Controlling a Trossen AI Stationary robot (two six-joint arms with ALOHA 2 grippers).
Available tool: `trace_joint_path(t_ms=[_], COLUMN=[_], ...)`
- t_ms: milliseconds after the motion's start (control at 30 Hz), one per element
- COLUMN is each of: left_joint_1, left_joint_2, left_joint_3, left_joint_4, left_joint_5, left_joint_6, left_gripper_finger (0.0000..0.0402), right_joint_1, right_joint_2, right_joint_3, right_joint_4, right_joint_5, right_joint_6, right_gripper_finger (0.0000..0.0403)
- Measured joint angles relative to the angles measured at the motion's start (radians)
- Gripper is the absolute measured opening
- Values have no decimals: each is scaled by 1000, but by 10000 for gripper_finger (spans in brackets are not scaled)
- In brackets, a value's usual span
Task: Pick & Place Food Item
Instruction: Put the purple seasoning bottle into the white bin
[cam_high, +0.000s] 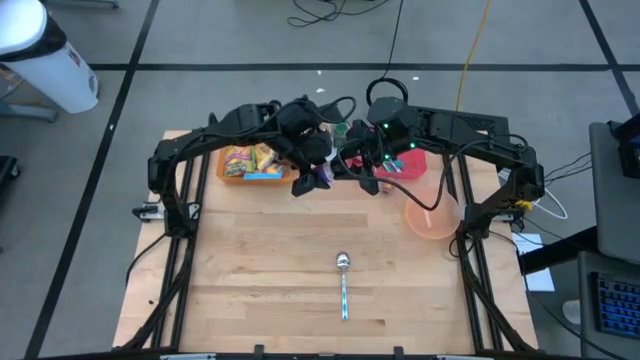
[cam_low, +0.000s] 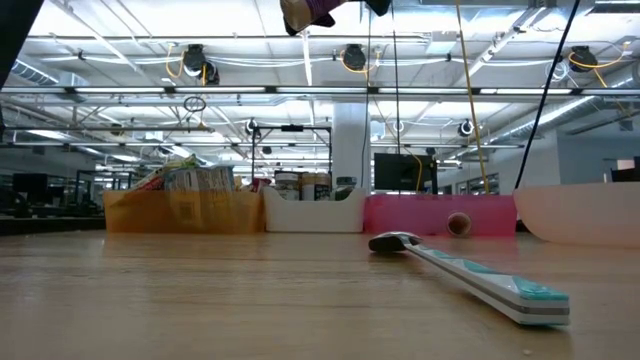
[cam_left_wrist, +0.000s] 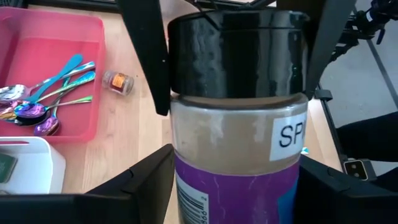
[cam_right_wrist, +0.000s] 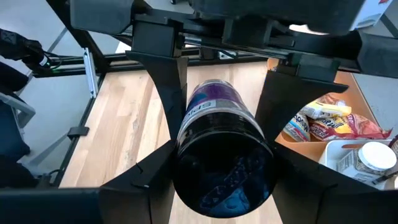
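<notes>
A wooden table is seen from above, with both dark arms reaching in over its far half. Along the far edge a row of bins is set: an orange bin filled with snack packets at the left, a white bin in the middle, and a pink bin holding coloured spoons at the right. A pale pink bowl is placed on the table near the right side, just nearer than the pink bin. A spoon with a light blue handle is laid on the bare wood in the near middle, well apart from everything else. A tiny orange-capped jar is seen lying on the wood just beside the pink bin.

A spice jar, with a black lid, a tan filling and a purple label, is held in the air above the far middle of the table, between the two grippers. The left gripper is closed around the labelled body of the jar, one finger on each side. The right gripper is set around the lid end, its fingers flanking the black cap closely; actual contact with the cap cannot be told. In the low view only the jar's underside is visible, high above the table.
</notes>
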Motion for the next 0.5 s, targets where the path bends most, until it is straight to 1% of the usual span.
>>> trace_joint_path(t_ms=[200,500], left_joint_1=[0,20], left_joint_2=[0,-17], left_joint_3=[0,0], left_joint_4=[1,51], left_joint_5=[-2,-13], left_joint_6=[1,34], left_gripper_finger=[242,256], right_joint_1=[0,-4], right_joint_2=[0,-1], right_joint_3=[0,0], right_joint_4=[-3,-14], right_joint_5=[1,3], right_joint_6=[2,1], right_gripper_finger=[200,200])
